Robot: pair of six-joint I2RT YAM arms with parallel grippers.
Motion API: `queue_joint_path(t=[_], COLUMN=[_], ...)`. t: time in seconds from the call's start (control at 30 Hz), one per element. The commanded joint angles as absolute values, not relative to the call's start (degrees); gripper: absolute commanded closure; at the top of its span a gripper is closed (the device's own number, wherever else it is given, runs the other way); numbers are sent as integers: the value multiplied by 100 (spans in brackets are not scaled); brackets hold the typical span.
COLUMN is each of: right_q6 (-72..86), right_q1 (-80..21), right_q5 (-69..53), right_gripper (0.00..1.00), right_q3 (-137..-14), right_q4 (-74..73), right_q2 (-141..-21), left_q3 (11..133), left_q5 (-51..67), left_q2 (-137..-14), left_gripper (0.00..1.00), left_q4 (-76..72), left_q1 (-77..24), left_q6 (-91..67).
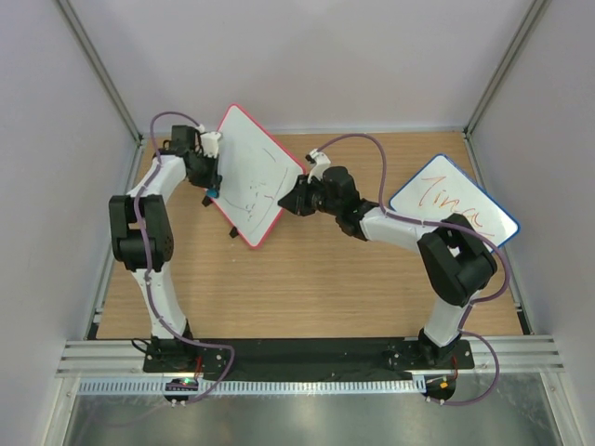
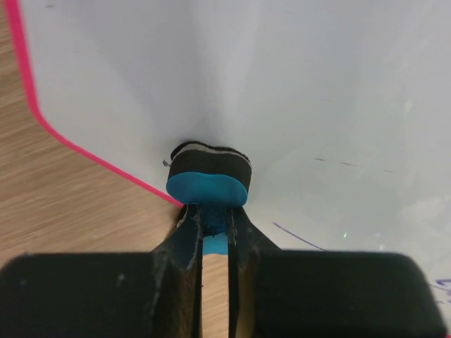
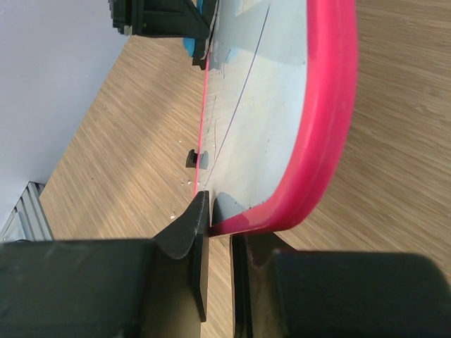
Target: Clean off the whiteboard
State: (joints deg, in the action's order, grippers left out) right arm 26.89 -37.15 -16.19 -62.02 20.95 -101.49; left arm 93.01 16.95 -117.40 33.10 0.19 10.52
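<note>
Tabletop of pale wood lay beneath the whiteboard, which stood tilted off it, faint purple strokes on its face. Well right of the whiteboard lay a blue-framed board with orange writing. At the whiteboard's right edge the right gripper was clamped tight on the red-pink frame. At its left edge the left gripper, almost closed, gripped a blue eraser set against the white face.

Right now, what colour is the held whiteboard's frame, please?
The whiteboard frame is red-pink; clearest in right wrist view.
</note>
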Motion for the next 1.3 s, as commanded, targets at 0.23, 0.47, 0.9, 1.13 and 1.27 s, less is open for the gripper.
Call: queue_joint_path(t=[0.23, 0.47, 0.9, 1.13, 1.27], right_q6=[1643, 1661, 1600, 1521, 1529], right_q1=[-3850, -3850, -3850, -3850, -3850], right_q5=[-1679, -1679, -1494, -1538, -1529], right_gripper=[99, 99, 99, 99, 99], right_q3=[-6091, -6082, -5985, -5994, -6003], right_q4=[1529, 1529, 1485, 1380, 1371], right_q2=[-10099, -10081, -9932, -9870, -9879], left_q3=[8211, 7700, 7628, 8208, 8841], left_q5=[3534, 3525, 2716, 2252, 2022], left_q2=[-11496, -10917, -11109, -11459, -11838], left_gripper=[100, 100, 100, 100, 100], left_q4=[3595, 3560, 3498, 3454, 3524], left_q1=[-1659, -2013, -897, -335, -132], left_q6=[1107, 1151, 1090, 1108, 950])
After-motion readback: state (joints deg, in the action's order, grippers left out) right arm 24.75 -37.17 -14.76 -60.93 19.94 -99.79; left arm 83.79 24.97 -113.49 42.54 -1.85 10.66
